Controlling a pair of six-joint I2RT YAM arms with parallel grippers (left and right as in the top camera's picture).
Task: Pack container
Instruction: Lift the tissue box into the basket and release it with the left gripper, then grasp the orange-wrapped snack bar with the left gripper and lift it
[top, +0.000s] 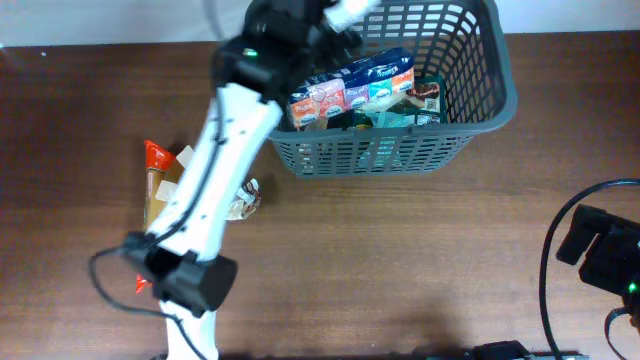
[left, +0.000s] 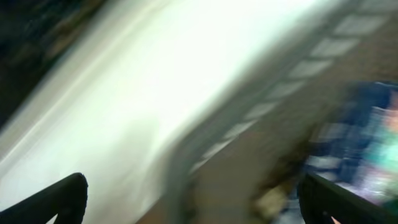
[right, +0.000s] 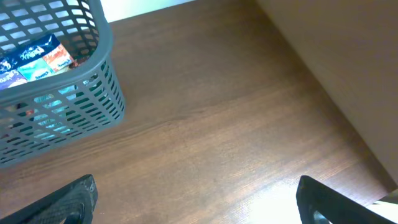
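The container, a dark grey slotted basket (top: 480, 110), stands at the back of the table and holds several snack packets, with a row of blue, white and orange ones (top: 352, 88) leaning on top. My left gripper (top: 330, 28) is over the basket's far left corner. In the blurred left wrist view its fingers (left: 193, 193) are wide apart with nothing between them, above the basket wall (left: 280, 93). My right gripper (right: 199, 199) is open and empty over bare table, far right of the basket (right: 106, 43); it also shows in the overhead view (top: 600, 250).
Loose snack packets lie on the table left of the basket: an orange and tan one (top: 160, 175) and a small wrapper (top: 246, 198). Black cables (top: 560, 300) run at the right.
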